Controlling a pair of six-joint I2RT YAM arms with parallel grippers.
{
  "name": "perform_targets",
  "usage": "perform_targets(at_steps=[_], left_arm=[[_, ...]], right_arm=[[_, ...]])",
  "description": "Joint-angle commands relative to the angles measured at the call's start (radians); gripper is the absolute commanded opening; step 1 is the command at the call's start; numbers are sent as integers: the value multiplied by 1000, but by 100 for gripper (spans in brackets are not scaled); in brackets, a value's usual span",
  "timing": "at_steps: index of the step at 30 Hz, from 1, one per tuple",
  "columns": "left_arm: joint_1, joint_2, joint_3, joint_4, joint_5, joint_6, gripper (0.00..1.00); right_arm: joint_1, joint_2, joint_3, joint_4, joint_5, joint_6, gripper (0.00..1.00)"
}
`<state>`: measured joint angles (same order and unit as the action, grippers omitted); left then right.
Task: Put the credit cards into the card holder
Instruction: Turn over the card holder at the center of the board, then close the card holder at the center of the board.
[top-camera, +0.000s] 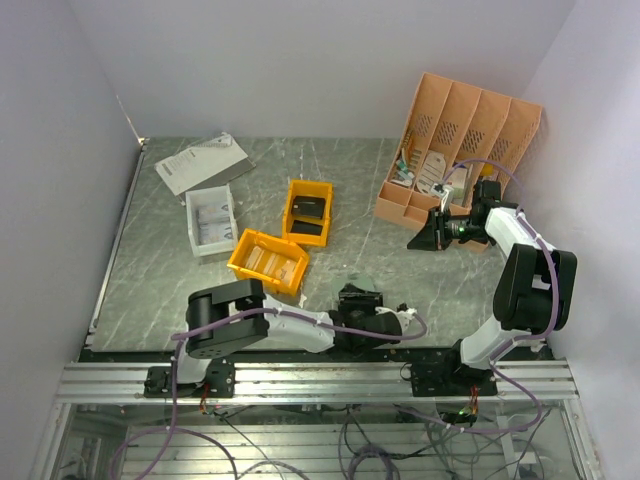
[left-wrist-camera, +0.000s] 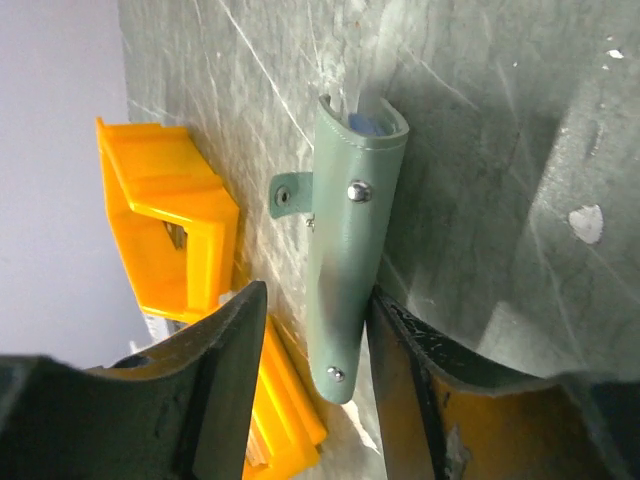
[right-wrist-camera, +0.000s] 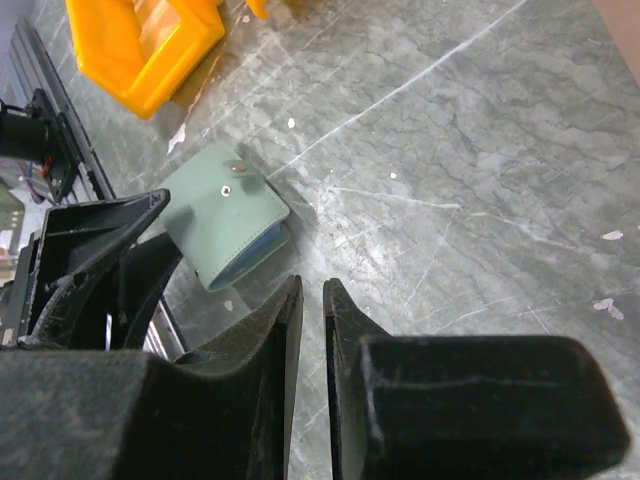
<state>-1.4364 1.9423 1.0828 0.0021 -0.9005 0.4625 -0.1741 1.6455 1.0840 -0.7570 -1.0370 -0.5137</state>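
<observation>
Card holder (left-wrist-camera: 350, 250) lies folded shut on the table (left-wrist-camera: 480, 150) between the 2 parted jaws of your left gripper (left-wrist-camera: 315, 300), close against the right one, likely framed there for a pinch; it sits ahead-left of your right gripper (right-wrist-camera: 312, 300), jaws nearly closed on nothing visible.

bare table (top-camera: 450, 285) open to the right of the card holder (top-camera: 362, 281), clear run up to the peach organiser (top-camera: 460, 140); left gripper (left-wrist-camera: 315, 300) parted, straddling the holder's near end, little slack either side; nearest orange bin (top-camera: 268, 262) crowding the left; holder's far end unobstructed
</observation>
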Motion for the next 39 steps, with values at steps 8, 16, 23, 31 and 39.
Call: perform_targets(at_steps=[8,16,23,31,39], left_arm=[[-22,-304,-108,12,158,-419,58],[-18,-626,-362,279,233,-760,65],[127,-754,-519,418,425,-1099,56],[293,-731,-638,529,666,-1348,33],[312,-577,-600,507,681,-1407,13]], right_arm=[[-7,-52,3,-63,-83,-112,16],[33,-171,-11,-46,-175,-256,29],[160,-283,-131,228,-238,-360,100],[475,-155,-135,106,-64,-851,66],[533,-63,-151,167,114,-839,40]])
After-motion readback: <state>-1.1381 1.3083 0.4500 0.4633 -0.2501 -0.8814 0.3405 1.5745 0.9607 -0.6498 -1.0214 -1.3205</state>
